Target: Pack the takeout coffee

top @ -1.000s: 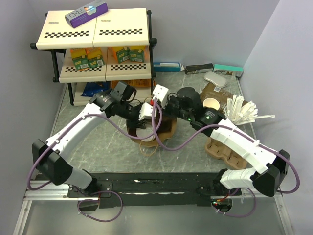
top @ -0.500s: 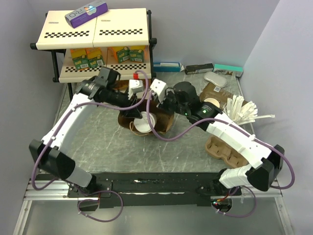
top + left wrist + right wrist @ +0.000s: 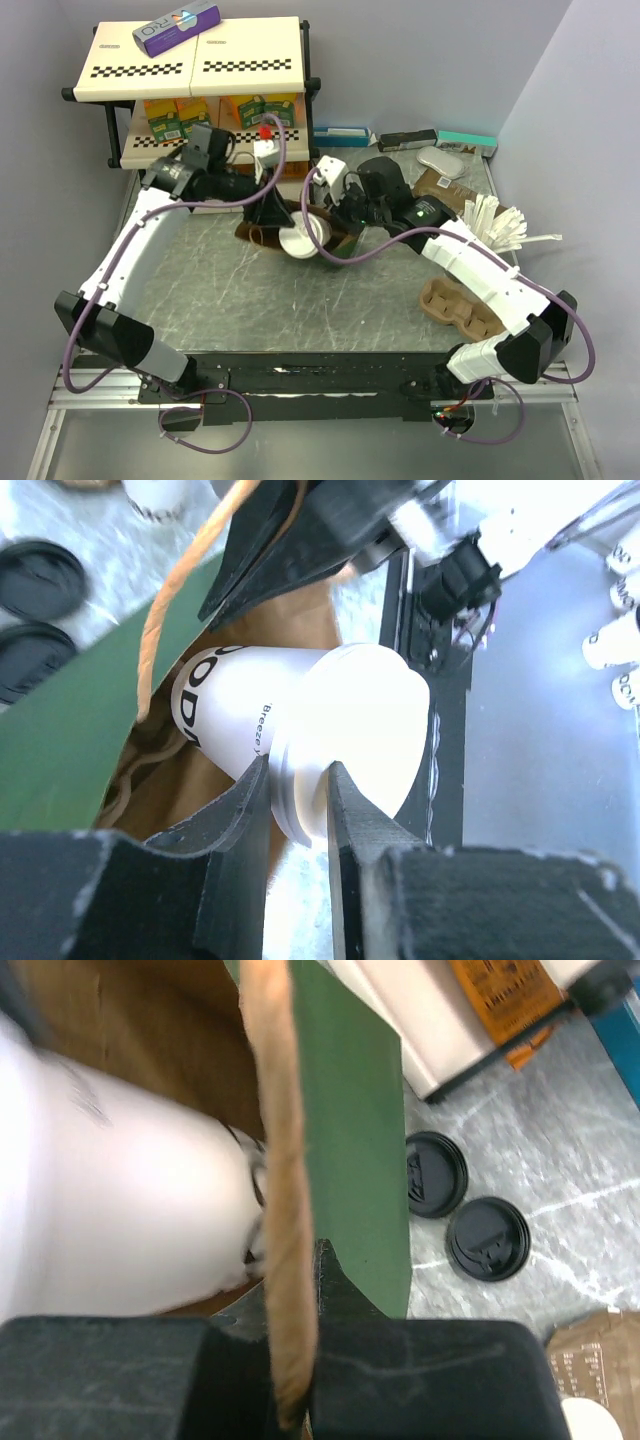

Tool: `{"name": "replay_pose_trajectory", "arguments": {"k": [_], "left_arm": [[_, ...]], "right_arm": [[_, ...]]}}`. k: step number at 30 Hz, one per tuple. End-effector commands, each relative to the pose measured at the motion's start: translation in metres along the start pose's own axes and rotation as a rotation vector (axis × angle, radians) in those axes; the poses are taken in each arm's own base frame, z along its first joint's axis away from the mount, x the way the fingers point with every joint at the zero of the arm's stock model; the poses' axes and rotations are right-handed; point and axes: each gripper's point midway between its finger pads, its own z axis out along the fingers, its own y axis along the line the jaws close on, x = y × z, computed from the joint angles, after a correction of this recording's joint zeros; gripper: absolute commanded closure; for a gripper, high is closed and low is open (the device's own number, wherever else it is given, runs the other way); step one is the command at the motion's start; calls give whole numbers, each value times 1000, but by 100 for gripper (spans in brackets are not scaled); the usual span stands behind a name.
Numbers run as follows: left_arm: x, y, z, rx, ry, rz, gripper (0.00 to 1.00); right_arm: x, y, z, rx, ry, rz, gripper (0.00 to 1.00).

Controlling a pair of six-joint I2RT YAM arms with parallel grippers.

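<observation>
A white paper takeout coffee cup (image 3: 300, 244) with black lettering lies on its side in the mouth of a brown paper bag (image 3: 256, 233) with green walls. My left gripper (image 3: 285, 229) is shut on the cup's rim (image 3: 290, 780), one finger inside and one outside. My right gripper (image 3: 340, 216) is shut on the edge of the bag's wall and holds it up. In the right wrist view the cup (image 3: 120, 1230) fills the bag's brown inside beside the green wall (image 3: 350, 1110).
A brown pulp cup tray (image 3: 460, 308) sits at the right front, a tumbler of white sticks (image 3: 497, 225) behind it. Two black lids (image 3: 435, 1173) (image 3: 488, 1238) lie near the bag. A three-level shelf (image 3: 190, 60) with boxes stands at the back left.
My left gripper has risen, carrying the cup up. The bag now lies more tipped, with the cup at its mouth.
</observation>
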Motion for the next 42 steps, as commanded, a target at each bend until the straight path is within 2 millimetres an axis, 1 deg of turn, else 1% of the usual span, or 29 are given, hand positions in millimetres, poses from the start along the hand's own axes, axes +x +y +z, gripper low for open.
{"name": "replay_pose_trajectory", "arguments": {"k": [1,4,6,10,11,12,13,15,16,18,19,21,22,23,24,25,26,27,28,29,30,31,33,36,37,38,39,40,42], "left_arm": [[-32,-24,-28,38,-71,-35,99],[-49,-28,-54,-27,-115,-7,99],[-51,-28,-69,-75,-122,-16,99],[-77,-26,-111,-188,-227,-36,99],[-80,-17,-130,-269,-259,-52,99],[-86,-11,-141,-325,-294,-81,99],[-85,0,-163,-419,-328,-109,99],[-82,16,-186,-537,-361,-169,99],[-77,25,-202,-594,-390,-232,99],[-63,38,-218,-670,-410,-323,99],[-54,43,-232,-721,-429,-365,99],[-35,55,-242,-763,-438,-458,99],[-22,61,-253,-801,-448,-514,99],[-12,66,-257,-828,-451,-556,99],[8,74,-258,-840,-457,-647,99],[21,80,-269,-871,-479,-698,99],[32,83,-270,-876,-486,-743,99],[52,90,-268,-870,-488,-825,99],[64,95,-272,-880,-502,-868,99],[70,101,-274,-881,-514,-882,99],[86,106,-269,-866,-517,-943,99],[94,113,-268,-856,-516,-971,99],[107,121,-265,-844,-511,-1014,99],[125,133,-263,-858,-492,-1058,99],[130,136,-264,-868,-486,-1064,99],[139,140,-265,-896,-470,-1074,99],[143,144,-266,-910,-466,-1074,99],[148,147,-267,-919,-464,-1081,99],[157,153,-265,-922,-465,-1100,99]], "right_arm": [[-1,-18,-4,30,13,50,100],[4,-27,-3,43,28,55,100],[7,-30,-2,44,37,57,100],[7,-39,-2,58,36,63,100],[8,-39,-1,56,38,62,100],[7,-40,-1,57,39,57,100],[6,-44,-2,69,35,51,100],[6,-48,-1,70,39,57,100],[6,-52,-2,68,38,62,100],[6,-55,-3,74,44,66,100],[5,-58,-5,79,42,64,100],[4,-61,-8,84,45,57,100],[-2,-65,-11,94,36,42,88],[-3,-68,-14,104,39,41,77],[-13,-72,-20,115,17,29,67],[-18,-73,-24,118,5,21,46],[-23,-74,-26,120,-5,12,39],[-31,-77,-31,127,-21,-3,33],[-35,-77,-34,130,-27,-6,23],[-39,-80,-36,143,-35,-3,19],[-46,-82,-41,150,-50,-9,16],[-51,-82,-44,151,-64,-14,14],[-64,-84,-53,163,-98,-12,13],[-84,-76,-64,151,-160,-35,12],[-91,-67,-64,136,-180,-60,12],[-92,-60,-61,118,-180,-76,12],[-88,-55,-56,103,-165,-96,12],[-86,-41,-46,66,-149,-110,12],[-77,-23,-34,5,-111,-122,12]]}}
